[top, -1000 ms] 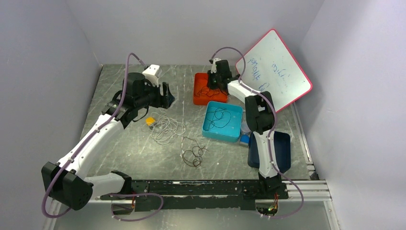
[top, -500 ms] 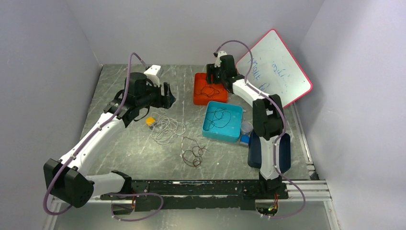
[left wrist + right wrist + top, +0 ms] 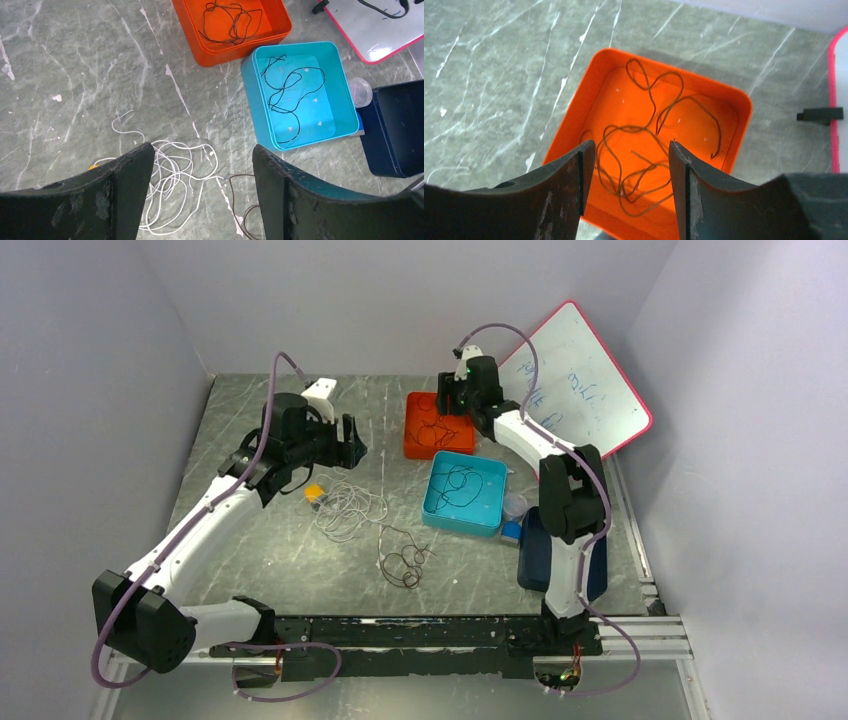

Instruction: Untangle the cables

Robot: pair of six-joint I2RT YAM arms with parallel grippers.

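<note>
- The right gripper (image 3: 630, 147) hangs above the orange tray (image 3: 734, 107) with its jaws spread and nothing between them. My guess is that its part here is done, or that it is checking the tray.
- Straight under it a dark cable (image 3: 624, 128) lies in loose loops on the tray floor, apart from the other cords. That looks like a cord already sorted out.
- The left gripper (image 3: 202, 150) is also spread wide and empty. It is held high over the table (image 3: 60, 60) and tipped downward, probably to look over what is left.
- Below it a white cable (image 3: 170, 170) lies in a messy heap of overlapping loops on the bare table. It seems the likely next pick.
- A thin brown cable (image 3: 405, 562) lies just beside the white one, nearer the arm bases. In the left wrist view their ends come close; I cannot tell whether they cross.
- The blue tray (image 3: 248, 90) sits next to the orange one and holds a single black cable (image 3: 455, 483), so the plan seems to be one cord per tray.
- A dark blue bin (image 3: 395, 125) stands at the right, which may be meant for another cord.
</note>
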